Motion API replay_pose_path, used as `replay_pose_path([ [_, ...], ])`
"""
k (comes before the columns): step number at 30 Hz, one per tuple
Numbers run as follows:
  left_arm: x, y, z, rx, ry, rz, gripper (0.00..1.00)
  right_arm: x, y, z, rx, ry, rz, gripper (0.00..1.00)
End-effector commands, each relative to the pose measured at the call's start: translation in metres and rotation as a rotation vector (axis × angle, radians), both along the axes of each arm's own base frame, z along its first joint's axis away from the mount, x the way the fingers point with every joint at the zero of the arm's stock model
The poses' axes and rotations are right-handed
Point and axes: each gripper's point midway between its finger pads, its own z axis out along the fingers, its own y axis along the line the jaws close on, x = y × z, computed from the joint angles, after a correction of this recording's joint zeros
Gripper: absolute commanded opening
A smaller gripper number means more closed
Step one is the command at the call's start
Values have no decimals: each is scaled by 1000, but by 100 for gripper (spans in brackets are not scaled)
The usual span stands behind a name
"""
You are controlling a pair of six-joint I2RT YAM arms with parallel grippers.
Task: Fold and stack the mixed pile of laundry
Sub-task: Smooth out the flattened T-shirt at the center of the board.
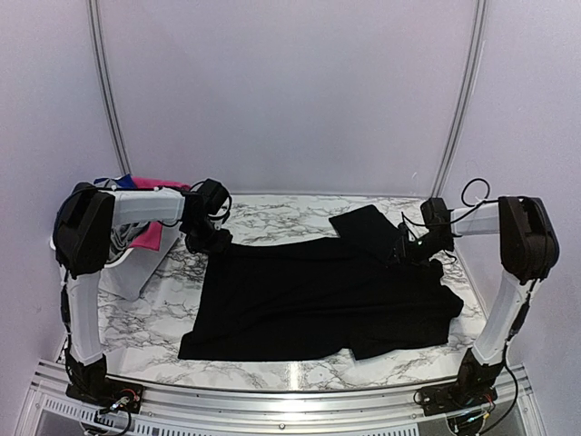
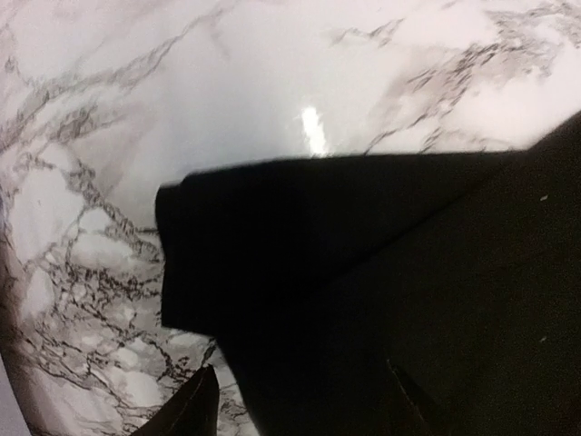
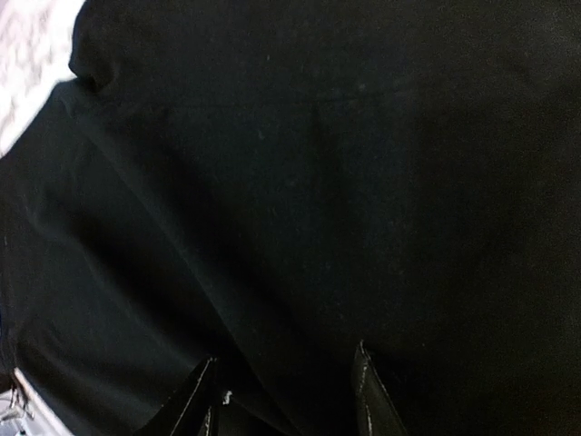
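Note:
A black garment point(image 1: 318, 291) lies spread flat on the marble table, one sleeve point(image 1: 368, 225) pointing to the back. My left gripper point(image 1: 211, 238) is over its far left corner. In the left wrist view the gripper point(image 2: 300, 411) is open, its fingers point(image 2: 195, 409) straddling the edge of the black cloth point(image 2: 300, 263). My right gripper point(image 1: 401, 252) is over the far right shoulder, by the sleeve. In the right wrist view it point(image 3: 281, 400) is open just above black cloth point(image 3: 345, 182). Hot-pink point(image 1: 150, 232) and royal blue point(image 1: 127, 182) pieces lie in the basket. I can make out the grey shirt there too.
A white plastic basket point(image 1: 136, 271) stands at the left edge, under the left arm. Bare marble point(image 1: 272, 213) shows behind the garment and along its near hem. A metal rail point(image 1: 290, 377) runs along the table's near edge.

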Motion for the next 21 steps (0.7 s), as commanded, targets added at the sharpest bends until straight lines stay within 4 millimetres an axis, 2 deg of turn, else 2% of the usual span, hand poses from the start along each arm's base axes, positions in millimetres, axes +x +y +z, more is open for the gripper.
replay_pose_path([
  [1, -4, 17, 19, -2, -48, 116, 64, -30, 2, 8, 14, 45, 2, 51],
  [4, -7, 23, 13, 10, -36, 157, 68, 4, -5, 41, 0, -84, -14, 54],
  [8, -1, 28, 9, -17, -25, 232, 69, 72, -18, 78, -41, -225, -35, 55],
  [12, 10, 27, 12, -71, -18, 287, 67, 129, -33, 74, -125, -254, -52, 55],
  [15, 19, 22, 17, -91, -33, 302, 67, 164, -35, 69, -130, -283, -58, 55],
  [21, 28, 24, 18, -122, -30, 358, 64, 208, -33, 47, -169, -303, -45, 56],
])
